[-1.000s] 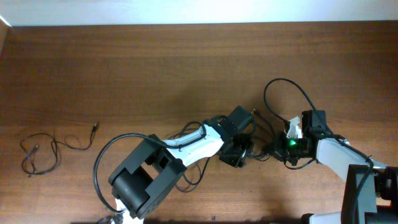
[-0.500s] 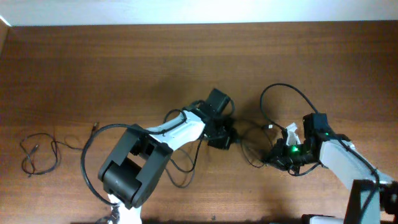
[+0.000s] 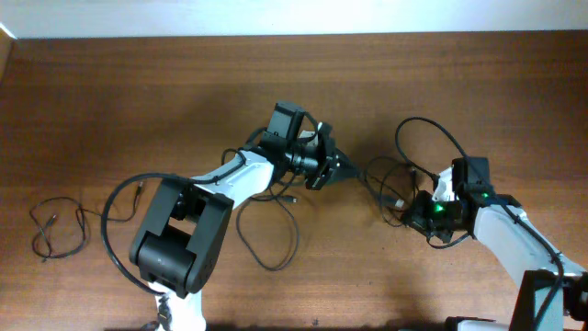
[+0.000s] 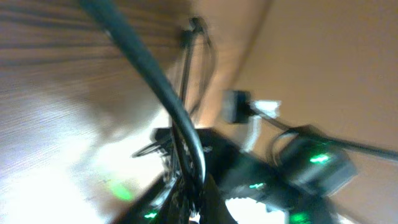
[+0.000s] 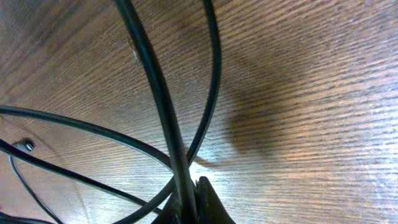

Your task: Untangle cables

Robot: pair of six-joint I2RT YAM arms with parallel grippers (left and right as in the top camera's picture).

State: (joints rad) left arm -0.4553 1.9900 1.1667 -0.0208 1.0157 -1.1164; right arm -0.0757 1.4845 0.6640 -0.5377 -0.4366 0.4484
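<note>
left gripper (image 3: pixel 334 170): jaws clenched on cables (image 3: pixel 384 184) | right gripper (image 3: pixel 412 215): jaws clenched on cables | cables: looped between both grippers | separate cable (image 3: pixel 83 216): far left on worktop (image 3: pixel 184 92)

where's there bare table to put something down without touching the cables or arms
The whole back strip of the table, behind both arms, is bare. So is the front middle, between the left arm and right arm. Crowded: the cables strung between left gripper and right gripper, and one loose cable far left.
</note>
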